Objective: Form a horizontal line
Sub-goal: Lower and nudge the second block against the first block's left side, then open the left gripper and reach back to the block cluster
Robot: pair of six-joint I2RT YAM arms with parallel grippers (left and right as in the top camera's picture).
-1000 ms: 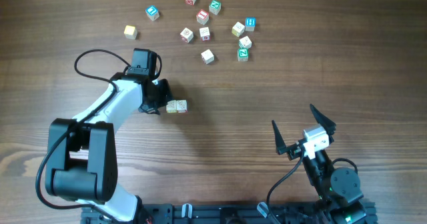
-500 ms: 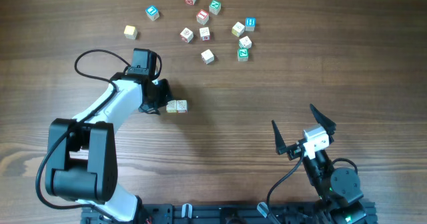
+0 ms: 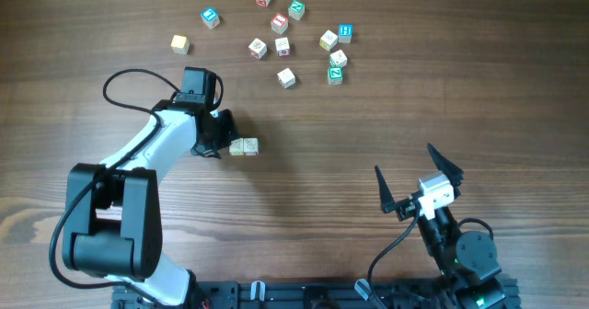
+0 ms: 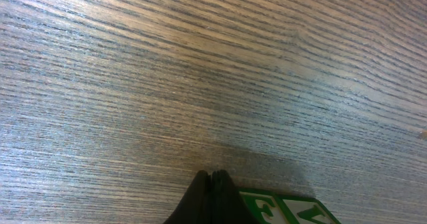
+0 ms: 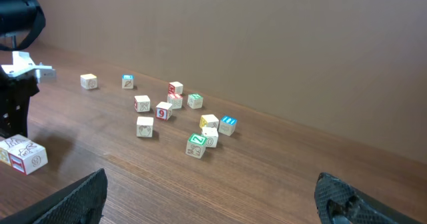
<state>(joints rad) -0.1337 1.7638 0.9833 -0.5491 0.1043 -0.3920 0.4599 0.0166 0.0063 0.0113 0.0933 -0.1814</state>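
Note:
Two small letter cubes (image 3: 244,147) sit touching side by side in a short horizontal line on the wooden table. In the left wrist view they show green-edged faces (image 4: 287,211) just right of my fingertips. My left gripper (image 3: 221,136) is shut and empty, its tips against the row's left end. The pair also shows in the right wrist view (image 5: 21,155). My right gripper (image 3: 419,178) is open and empty at the front right, far from the cubes.
Several loose letter cubes lie scattered at the back: a cream one (image 3: 179,44) at the left, a blue one (image 3: 211,17), a cluster around a red-faced one (image 3: 280,22), a green one (image 3: 336,74). A black cable (image 3: 120,79) loops by the left arm.

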